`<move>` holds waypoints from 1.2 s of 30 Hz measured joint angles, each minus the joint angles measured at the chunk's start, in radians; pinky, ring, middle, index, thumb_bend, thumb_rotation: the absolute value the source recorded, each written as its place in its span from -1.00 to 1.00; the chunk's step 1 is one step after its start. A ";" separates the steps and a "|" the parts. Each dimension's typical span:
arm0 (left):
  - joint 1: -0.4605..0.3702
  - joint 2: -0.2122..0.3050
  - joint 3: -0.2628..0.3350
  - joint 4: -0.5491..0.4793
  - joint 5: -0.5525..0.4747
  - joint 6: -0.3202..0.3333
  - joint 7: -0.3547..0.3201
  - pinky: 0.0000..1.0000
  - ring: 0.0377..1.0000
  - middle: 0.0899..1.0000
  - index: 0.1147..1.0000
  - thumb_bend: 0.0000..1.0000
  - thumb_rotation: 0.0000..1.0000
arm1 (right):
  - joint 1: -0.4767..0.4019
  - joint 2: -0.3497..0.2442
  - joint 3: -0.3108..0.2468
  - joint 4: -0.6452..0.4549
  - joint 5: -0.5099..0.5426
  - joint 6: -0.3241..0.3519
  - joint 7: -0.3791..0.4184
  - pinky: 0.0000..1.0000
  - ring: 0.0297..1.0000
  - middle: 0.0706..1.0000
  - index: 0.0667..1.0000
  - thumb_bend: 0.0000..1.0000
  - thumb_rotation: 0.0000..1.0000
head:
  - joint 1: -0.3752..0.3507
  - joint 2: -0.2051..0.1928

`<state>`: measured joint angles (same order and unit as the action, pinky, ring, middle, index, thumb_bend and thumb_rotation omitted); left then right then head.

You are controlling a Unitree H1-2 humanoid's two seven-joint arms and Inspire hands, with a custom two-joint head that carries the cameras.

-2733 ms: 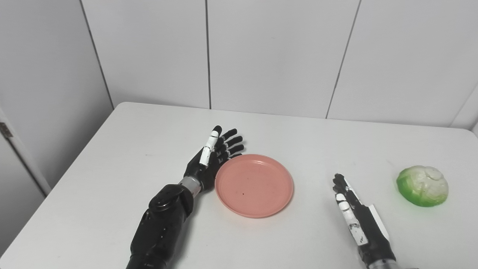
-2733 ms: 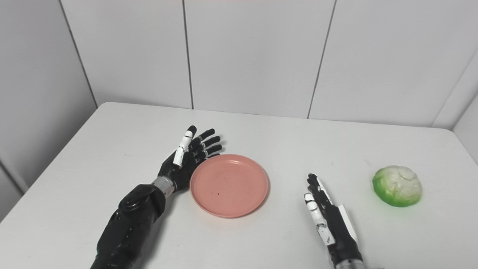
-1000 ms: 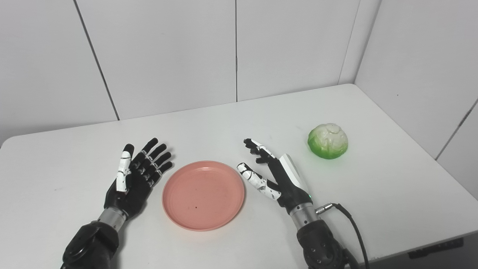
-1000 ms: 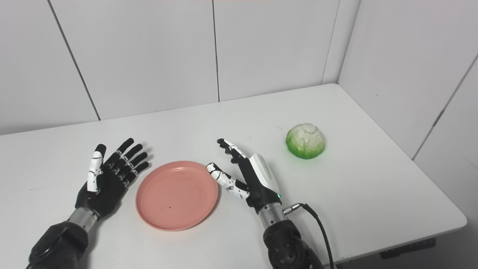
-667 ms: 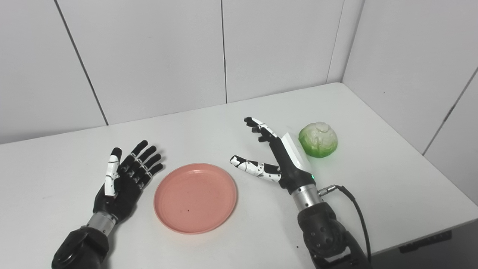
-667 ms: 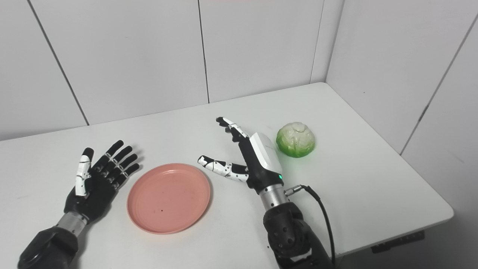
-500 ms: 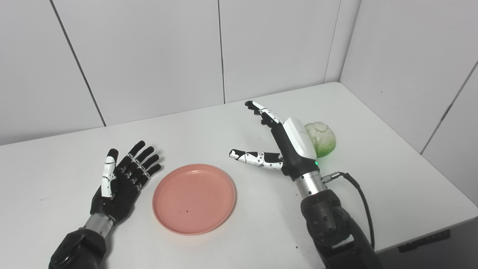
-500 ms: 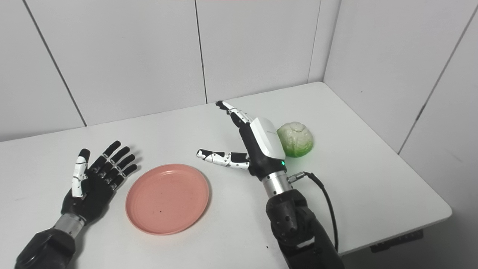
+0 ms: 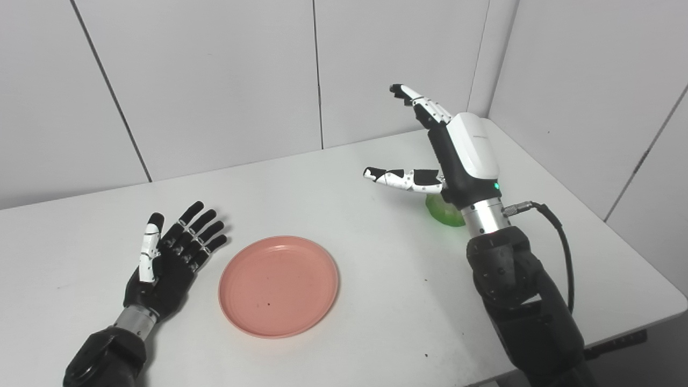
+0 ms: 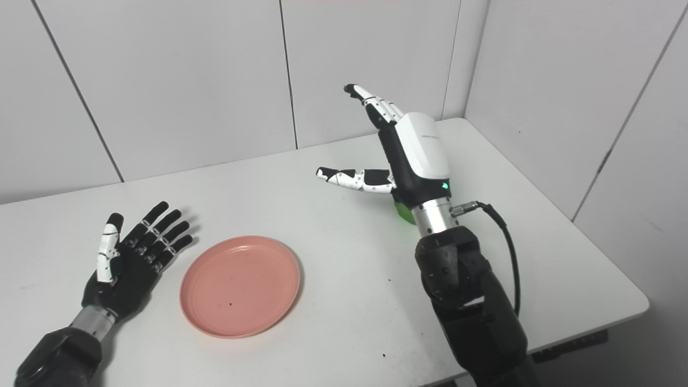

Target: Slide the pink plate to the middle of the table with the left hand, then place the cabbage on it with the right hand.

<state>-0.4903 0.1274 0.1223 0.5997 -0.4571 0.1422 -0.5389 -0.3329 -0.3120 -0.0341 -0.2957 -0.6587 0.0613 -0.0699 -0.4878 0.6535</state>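
Observation:
The pink plate (image 9: pixel 278 285) lies flat on the white table (image 9: pixel 376 301), left of the table's middle. My left hand (image 9: pixel 169 260) is open, palm up, resting on the table a little to the left of the plate and apart from it. My right hand (image 9: pixel 451 150) is open and empty, raised above the table over the cabbage. The green cabbage (image 9: pixel 443 210) is mostly hidden behind that hand and wrist; only its lower green edge shows, also in the right eye view (image 10: pixel 404 211).
White wall panels (image 9: pixel 215 80) stand behind the table and along its right side. The table's right corner and front edge (image 9: pixel 634 328) lie close to my right arm. A black cable (image 9: pixel 559 252) loops from the right wrist.
My right hand has risen and moved right and away, from beside the plate to above the cabbage, now covering most of it. The left hand has hardly moved; the plate has slid a little to the right, clear of it.

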 measured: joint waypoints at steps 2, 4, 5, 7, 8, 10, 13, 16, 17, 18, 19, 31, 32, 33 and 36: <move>0.000 0.001 0.002 0.000 0.000 0.000 0.000 0.68 0.70 0.72 0.70 0.24 0.90 | 0.000 -0.011 -0.016 0.007 0.012 0.002 0.007 0.53 0.69 0.74 0.76 0.85 0.11 | -0.009 0.005; 0.000 0.002 0.004 0.001 0.000 0.000 0.000 0.68 0.70 0.72 0.70 0.24 0.91 | 0.000 -0.015 -0.022 0.011 0.013 0.010 0.016 0.55 0.71 0.77 0.79 0.87 0.16 | -0.011 0.005; -0.001 0.003 0.004 0.003 0.000 0.000 -0.004 0.68 0.70 0.72 0.70 0.24 0.92 | 0.000 -0.015 -0.024 0.012 0.010 0.020 0.021 0.56 0.73 0.79 0.82 0.88 0.19 | -0.015 0.005; -0.003 0.004 0.004 0.007 0.000 0.000 -0.009 0.67 0.71 0.73 0.71 0.24 0.92 | 0.000 -0.015 -0.028 0.012 -0.002 0.055 0.036 0.56 0.75 0.82 0.85 0.91 0.23 | -0.018 0.005; -0.004 0.005 0.005 0.009 0.000 0.000 -0.010 0.68 0.71 0.73 0.71 0.24 0.92 | 0.000 -0.016 -0.032 0.015 -0.009 0.074 0.042 0.57 0.76 0.84 0.86 0.92 0.25 | -0.018 0.005; -0.004 0.007 0.007 0.011 -0.001 0.000 -0.012 0.67 0.71 0.74 0.71 0.25 0.94 | 0.000 -0.018 -0.041 0.023 -0.015 0.095 0.053 0.60 0.80 0.88 0.89 0.97 0.28 | -0.017 0.003; -0.006 0.010 0.009 0.015 -0.001 0.000 -0.016 0.67 0.71 0.73 0.70 0.26 0.95 | 0.001 -0.027 -0.061 0.040 -0.020 0.135 0.058 0.60 0.81 0.90 0.92 1.00 0.32 | -0.017 0.003; -0.009 0.012 0.010 0.021 -0.003 0.000 -0.019 0.66 0.70 0.73 0.70 0.27 0.96 | 0.003 -0.040 -0.076 0.047 -0.020 0.168 0.060 0.61 0.84 0.93 0.96 1.00 0.31 | -0.022 0.003; -0.009 0.013 0.010 0.024 -0.007 0.000 -0.019 0.66 0.70 0.73 0.70 0.28 0.98 | 0.003 -0.045 -0.080 0.053 -0.017 0.172 0.061 0.62 0.85 0.94 0.98 1.00 0.31 | -0.022 0.003; -0.011 0.014 0.011 0.028 -0.010 0.000 -0.020 0.66 0.70 0.73 0.69 0.28 0.99 | 0.004 -0.050 -0.085 0.064 -0.015 0.175 0.061 0.63 0.86 0.95 0.99 1.00 0.31 | -0.025 0.005; -0.012 0.014 0.011 0.030 -0.010 0.000 -0.021 0.66 0.70 0.72 0.69 0.27 1.00 | 0.005 -0.055 -0.089 0.075 -0.011 0.183 0.062 0.64 0.86 0.96 1.00 1.00 0.29 | -0.028 0.005; -0.020 0.027 0.014 0.049 -0.022 0.000 -0.032 0.63 0.68 0.70 0.68 0.30 0.97 | 0.025 -0.073 -0.116 0.172 0.027 0.212 0.036 -0.22 -0.05 0.95 0.99 1.00 0.26 | -0.040 0.009; -0.021 0.027 0.014 0.050 -0.022 0.000 -0.032 0.63 0.68 0.70 0.68 0.30 0.97 | 0.027 -0.073 -0.117 0.179 0.027 0.213 0.030 -0.06 0.19 0.94 0.97 1.00 0.25 | -0.040 0.011; -0.021 0.028 0.015 0.051 -0.022 0.000 -0.032 0.63 0.68 0.70 0.68 0.30 0.97 | 0.030 -0.073 -0.117 0.183 0.027 0.213 0.026 0.00 0.27 0.93 0.96 1.00 0.25 | -0.040 0.011; -0.022 0.030 0.014 0.051 -0.022 0.000 -0.032 0.63 0.68 0.69 0.67 0.30 0.93 | 0.034 -0.075 -0.118 0.205 0.033 0.212 0.012 0.51 0.75 0.91 0.94 1.00 0.23 | -0.040 0.011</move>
<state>-0.5120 0.1573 0.1364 0.6512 -0.4790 0.1421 -0.5711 -0.2991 -0.3869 -0.1525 -0.0904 -0.6259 0.2738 -0.0577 -0.5277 0.6642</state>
